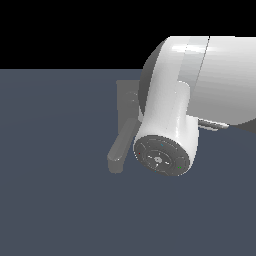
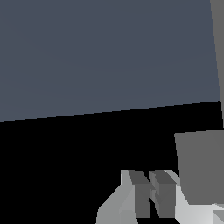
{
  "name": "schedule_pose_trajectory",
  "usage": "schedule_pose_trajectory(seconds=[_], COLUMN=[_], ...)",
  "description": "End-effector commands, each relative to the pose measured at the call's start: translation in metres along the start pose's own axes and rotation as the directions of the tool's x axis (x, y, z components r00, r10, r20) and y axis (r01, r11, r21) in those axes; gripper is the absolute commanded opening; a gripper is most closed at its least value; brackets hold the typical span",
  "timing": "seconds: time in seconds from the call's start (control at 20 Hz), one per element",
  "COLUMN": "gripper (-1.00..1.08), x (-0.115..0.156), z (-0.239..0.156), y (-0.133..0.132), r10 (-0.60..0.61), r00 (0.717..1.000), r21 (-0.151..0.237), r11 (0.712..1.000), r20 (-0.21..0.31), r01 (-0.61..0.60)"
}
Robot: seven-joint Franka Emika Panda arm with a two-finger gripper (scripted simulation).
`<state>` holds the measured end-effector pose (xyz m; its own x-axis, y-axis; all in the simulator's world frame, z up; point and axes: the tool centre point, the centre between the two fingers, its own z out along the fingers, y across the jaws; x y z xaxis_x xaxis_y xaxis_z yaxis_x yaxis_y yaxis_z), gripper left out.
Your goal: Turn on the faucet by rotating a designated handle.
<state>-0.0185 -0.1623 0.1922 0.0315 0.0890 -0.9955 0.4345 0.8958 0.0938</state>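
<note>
In the exterior view the faucet (image 1: 121, 125) sits near the centre, its thick spout (image 1: 120, 147) reaching toward seven o'clock, with the arm (image 1: 170, 120) covering its three o'clock side. In the wrist view the gripper (image 2: 152, 194) has its fingers (image 2: 139, 192) almost together, holding nothing, with a grey slab (image 2: 203, 164) just beside them. I cannot tell where the handle is.

We see a flat, matte, slate-blue surface (image 1: 55, 200) filling the lower part of the exterior view, plain and unmarked, with no seams or texture. It ends in a straight horizontal edge, and above that edge we see only flat black background (image 1: 65, 30). In the wrist view the same slate-blue surface (image 2: 96, 52) meets the black background (image 2: 57, 170) along a slightly slanted straight line.
</note>
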Motion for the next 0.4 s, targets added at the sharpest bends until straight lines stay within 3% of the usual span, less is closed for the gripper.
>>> schedule_pose_trajectory(seconds=[0.0,0.35], gripper=[-1.0,-1.0], x=[0.008,0.025], z=[-0.001,0.001], y=[0.034,0.027], r10=[-0.08,-0.084], r00=[0.997,0.996], r21=[-0.221,-0.223], r11=[0.972,0.971], r20=[0.009,0.008], r01=[0.08,0.083])
